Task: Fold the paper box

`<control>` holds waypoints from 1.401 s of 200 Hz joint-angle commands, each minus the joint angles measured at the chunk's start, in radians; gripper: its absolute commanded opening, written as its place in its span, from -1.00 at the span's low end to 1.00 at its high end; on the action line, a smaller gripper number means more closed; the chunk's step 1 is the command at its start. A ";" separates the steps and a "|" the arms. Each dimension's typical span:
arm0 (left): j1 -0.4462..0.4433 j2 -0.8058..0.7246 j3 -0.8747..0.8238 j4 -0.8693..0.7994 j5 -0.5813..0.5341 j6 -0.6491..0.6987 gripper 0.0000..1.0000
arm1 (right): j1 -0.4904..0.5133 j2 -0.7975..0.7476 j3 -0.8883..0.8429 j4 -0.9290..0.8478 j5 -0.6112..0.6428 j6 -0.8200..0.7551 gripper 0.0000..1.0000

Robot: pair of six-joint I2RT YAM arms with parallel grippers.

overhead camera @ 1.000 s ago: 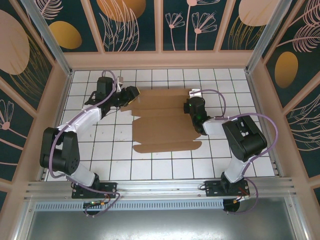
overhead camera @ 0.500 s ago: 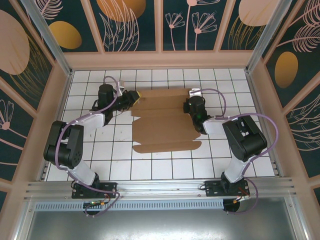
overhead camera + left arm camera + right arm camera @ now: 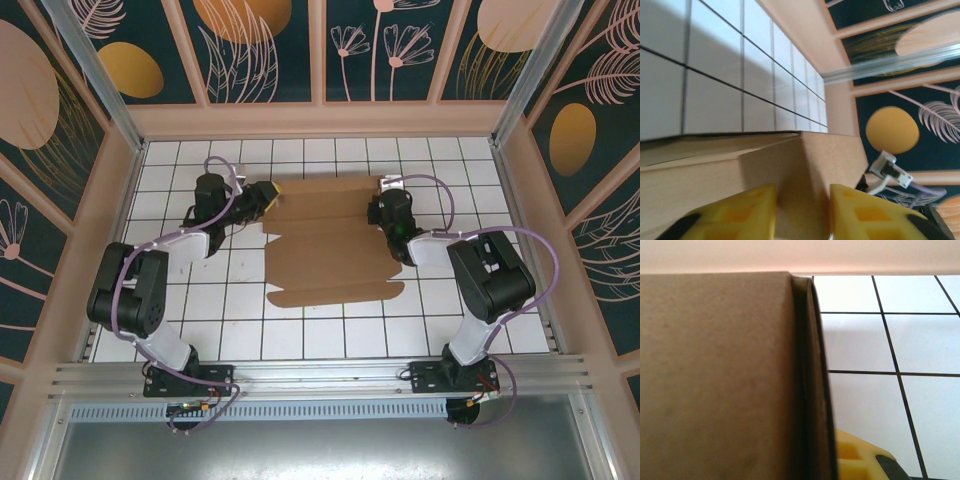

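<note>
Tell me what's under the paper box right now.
The white tiled table shows all around the paper box, which rests on it. One yellow finger of the right gripper shows past its edge; whatever else lies beneath is covered.

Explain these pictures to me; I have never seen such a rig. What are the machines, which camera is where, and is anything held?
A left arm and a right arm, both robots, are bolted at the near edge of a tiled table. The wide picture looks down from above and behind them; the other two come from a camera on each wrist. A brown cardboard box, partly folded up, lies between them. The left gripper is at its far left corner: two yellow fingers stand apart, a raised fold in the gap. The right gripper, at the far right edge, is shut and seems to pinch a doubled edge; one yellow finger shows beside it.
</note>
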 commanded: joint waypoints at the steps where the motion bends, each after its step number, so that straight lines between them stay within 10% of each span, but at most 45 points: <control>1: 0.022 -0.133 0.031 -0.263 -0.150 0.161 -0.19 | -0.007 -0.019 0.015 -0.123 0.008 0.070 -1.00; 72: -0.020 -0.241 -0.113 -0.355 -0.312 0.234 -0.74 | -0.008 -0.021 0.017 -0.139 -0.003 0.076 -1.00; 186: -0.066 0.071 0.060 -0.431 -0.506 0.318 -0.12 | 0.019 -0.024 0.020 -0.158 0.000 0.052 -1.00; 280: -0.067 0.160 0.135 -0.453 -0.509 0.345 -0.25 | 0.025 -0.019 0.023 -0.164 0.002 0.042 -1.00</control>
